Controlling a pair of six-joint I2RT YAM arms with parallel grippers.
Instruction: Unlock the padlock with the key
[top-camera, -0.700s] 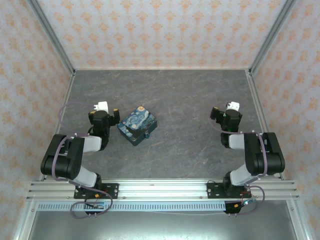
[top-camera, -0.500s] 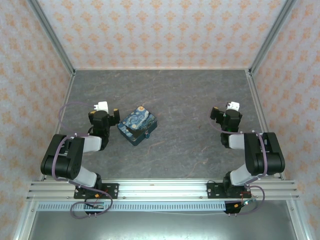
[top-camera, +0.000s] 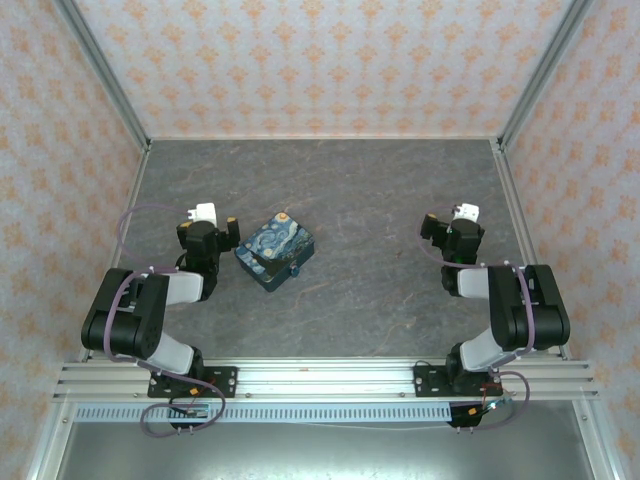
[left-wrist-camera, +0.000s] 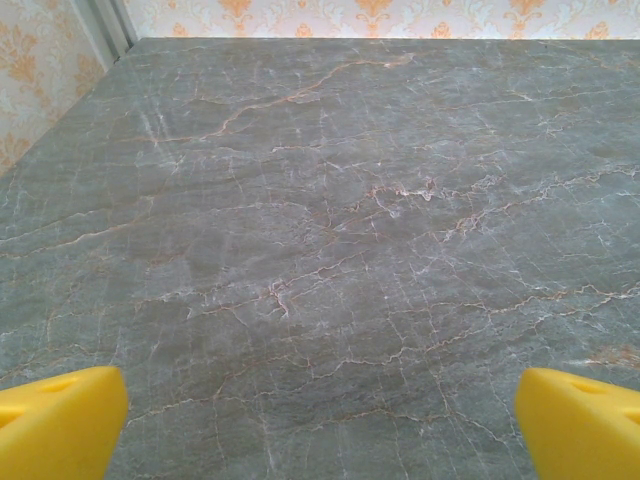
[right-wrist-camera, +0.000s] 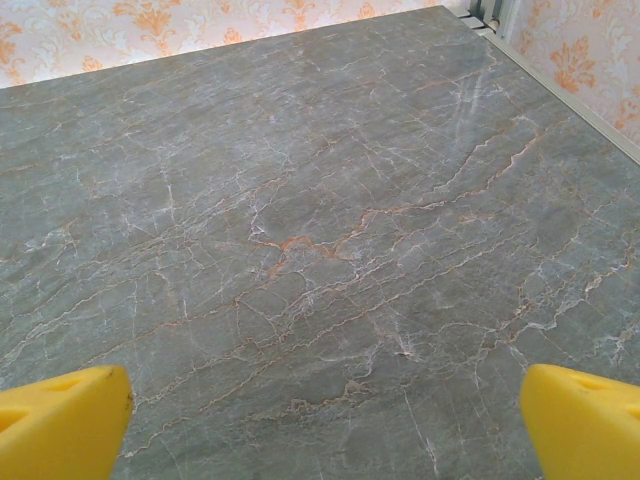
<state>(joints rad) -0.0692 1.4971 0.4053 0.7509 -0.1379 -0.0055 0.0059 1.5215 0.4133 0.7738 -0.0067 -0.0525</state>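
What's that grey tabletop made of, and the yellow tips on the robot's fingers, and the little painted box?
Tabletop: looks like grey stone or marble-print laminate, matte, with pale and rusty veins.
Yellow fingertips: smooth matte plastic or rubber, evenly coloured.
Box: blue-and-yellow swirl print over its surface; material underneath unclear.

On my overhead feed I see a grey marble-patterned bench (top-camera: 390, 190) veined with thin orange and white lines. On its left half sits a small box (top-camera: 272, 250) painted in blue and yellow swirls, turned so that its corners point toward the near and far edges. Cream wallpaper (top-camera: 320, 60) with orange motifs closes in the back and both sides, and slanted metal posts (top-camera: 100, 70) stand at the back corners. A ribbed aluminium rail (top-camera: 330, 378) runs along the near edge. On both wrist feeds the veined marble stretches up to the wallpaper.
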